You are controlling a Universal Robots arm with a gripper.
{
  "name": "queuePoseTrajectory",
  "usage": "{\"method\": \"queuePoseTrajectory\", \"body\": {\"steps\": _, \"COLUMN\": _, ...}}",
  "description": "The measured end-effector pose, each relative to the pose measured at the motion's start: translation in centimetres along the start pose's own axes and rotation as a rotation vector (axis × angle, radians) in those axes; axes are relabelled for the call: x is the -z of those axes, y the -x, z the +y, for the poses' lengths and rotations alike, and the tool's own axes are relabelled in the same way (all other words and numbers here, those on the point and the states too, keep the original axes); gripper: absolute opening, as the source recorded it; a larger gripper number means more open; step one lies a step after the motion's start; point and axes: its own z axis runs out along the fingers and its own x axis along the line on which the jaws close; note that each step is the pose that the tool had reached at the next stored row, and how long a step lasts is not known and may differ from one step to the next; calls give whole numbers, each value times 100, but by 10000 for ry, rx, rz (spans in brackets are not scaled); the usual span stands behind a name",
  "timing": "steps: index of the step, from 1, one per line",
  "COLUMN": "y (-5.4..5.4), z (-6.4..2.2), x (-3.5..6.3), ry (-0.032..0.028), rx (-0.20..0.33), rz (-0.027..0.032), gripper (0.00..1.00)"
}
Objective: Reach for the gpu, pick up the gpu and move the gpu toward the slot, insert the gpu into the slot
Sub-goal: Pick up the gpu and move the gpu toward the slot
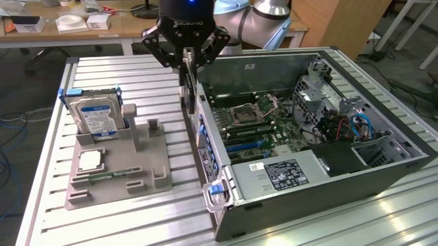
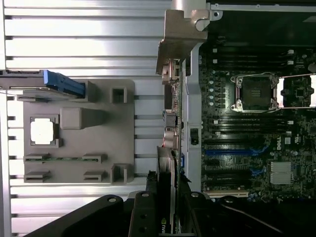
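Gripper [image 1: 184,61] clamped on gpu [image 1: 184,87], held upright and edge-on over case [image 1: 329,197] edge facing grey fixture [image 1: 154,169], apart from blue slot [image 1: 245,146]. Judged light, stiff, fragile; best gripped by bare board edges, clear of connector contacts.

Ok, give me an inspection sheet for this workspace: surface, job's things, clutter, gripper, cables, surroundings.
Surface: slotted metal table carrying an open computer case and a grey fixture.
Job's things: gpu held edge-on near the case's edge, not inserted; blue slot on the motherboard empty.
Clutter: hard drive, processor and memory stick in the fixture.
Gripper: gripper shut on the gpu.
Cables: blue and red cables inside the case; floor cables beside the table.
Surroundings: desk with white boxes behind.
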Motion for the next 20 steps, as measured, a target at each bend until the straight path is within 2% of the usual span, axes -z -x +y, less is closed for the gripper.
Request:
{"method": "queuePoseTrajectory", "body": {"steps": 15, "y": 440, "z": 12, "x": -11, "ry": 0, "rx": 0, "rz": 2, "gripper": 27}}
{"method": "queuePoseTrajectory", "body": {"steps": 20, "y": 540, "z": 14, "x": -13, "ry": 0, "rx": 1, "rz": 2, "gripper": 27}}
